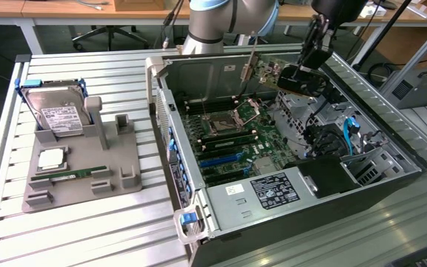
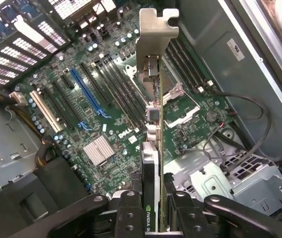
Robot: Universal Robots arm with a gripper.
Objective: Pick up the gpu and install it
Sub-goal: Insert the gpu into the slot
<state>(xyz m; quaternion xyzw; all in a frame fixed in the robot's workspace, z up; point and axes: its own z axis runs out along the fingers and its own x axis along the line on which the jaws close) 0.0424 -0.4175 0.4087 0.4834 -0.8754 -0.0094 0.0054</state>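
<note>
While my pincer [image 2: 153, 214] pinches the gpu [image 2: 150, 158] edge-on at the end away from its silver bracket [image 2: 157, 34], the card hangs over the motherboard [image 2: 106, 124] inside the open case [image 1: 170, 119]. I judge it light, stiff and fragile, best gripped on its flat faces, clear of the contacts. Room looks tight: case walls, loose cables [image 2: 252, 114] and the drive cage [image 2: 240, 173] crowd the slots [image 2: 84, 89].

Robotics lab, shown by a robot arm [image 1: 213, 22] mounted at a slatted aluminium bench [image 1: 87, 228], an opened computer tower [image 1: 198, 69] set on it, wooden desks [image 1: 58, 10] and office chair [image 1: 109, 34] behind
</note>
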